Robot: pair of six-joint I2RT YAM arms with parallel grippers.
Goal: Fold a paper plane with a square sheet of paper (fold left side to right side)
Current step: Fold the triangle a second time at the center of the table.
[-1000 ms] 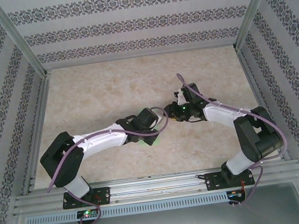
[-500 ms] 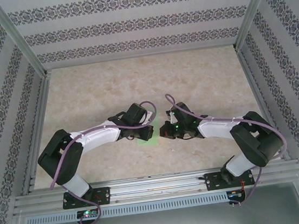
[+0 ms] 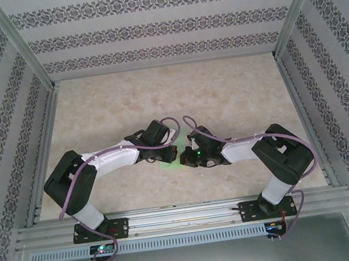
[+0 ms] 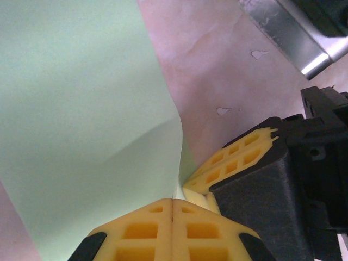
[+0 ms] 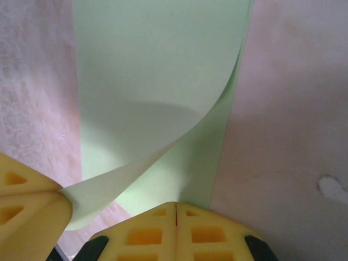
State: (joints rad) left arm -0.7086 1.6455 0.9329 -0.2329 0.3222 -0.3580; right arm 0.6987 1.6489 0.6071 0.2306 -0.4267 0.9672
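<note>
Right now the left gripper (image 3: pixel 176 150) is clenched on a lifted corner of the green sheet (image 3: pixel 168 164), which lies on the counter (image 3: pixel 127 104) between the 2 arms, its length running away from them. The right gripper (image 3: pixel 187 159) is shut just beside it, touching the sheet's edge; whether it pinches paper is unclear. Both wrist views reveal a curl that the overhead view hides

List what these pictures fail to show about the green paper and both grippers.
- Right wrist view: whether the shut right gripper pinches the square sheet of paper is hidden by its own fingers.
- Left wrist view: the sheet runs off the top and left edges; the left gripper covers its pinched edge.
- Top external view: both grippers cover most of the sheet; its outline is too small to read.
</note>
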